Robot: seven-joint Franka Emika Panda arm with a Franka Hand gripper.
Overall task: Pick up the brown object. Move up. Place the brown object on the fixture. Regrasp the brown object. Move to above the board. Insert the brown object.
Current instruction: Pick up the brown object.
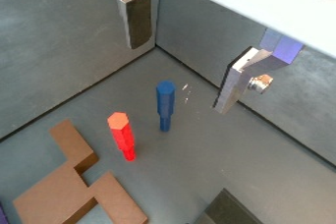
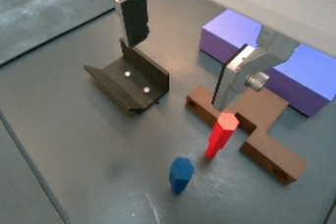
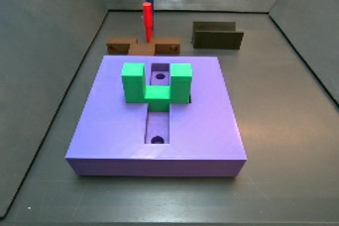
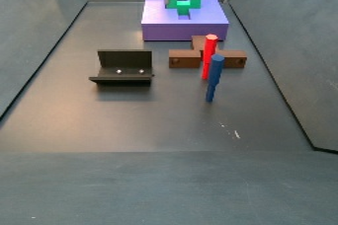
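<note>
The brown object (image 2: 262,144) (image 4: 231,59) (image 3: 129,47) is a flat brown piece with crossing arms. It lies on the floor between the board and the pegs,, (image 1: 73,184). The fixture (image 2: 132,81), a dark channel-shaped bracket, stands apart from it (image 4: 126,68), (image 3: 219,37). The board (image 3: 199,121) is a big purple slab (image 2: 308,76) carrying a green U-shaped block (image 3: 157,81). My gripper (image 2: 178,73) hangs open above bare floor between the fixture and the brown object, with nothing between its fingers (image 1: 180,76). Neither side view shows it clearly.
A red peg (image 2: 221,135) stands upright right beside the brown object (image 4: 208,68). A blue peg (image 2: 182,174) stands a little past it (image 1: 164,103). Grey walls enclose the floor on all sides.
</note>
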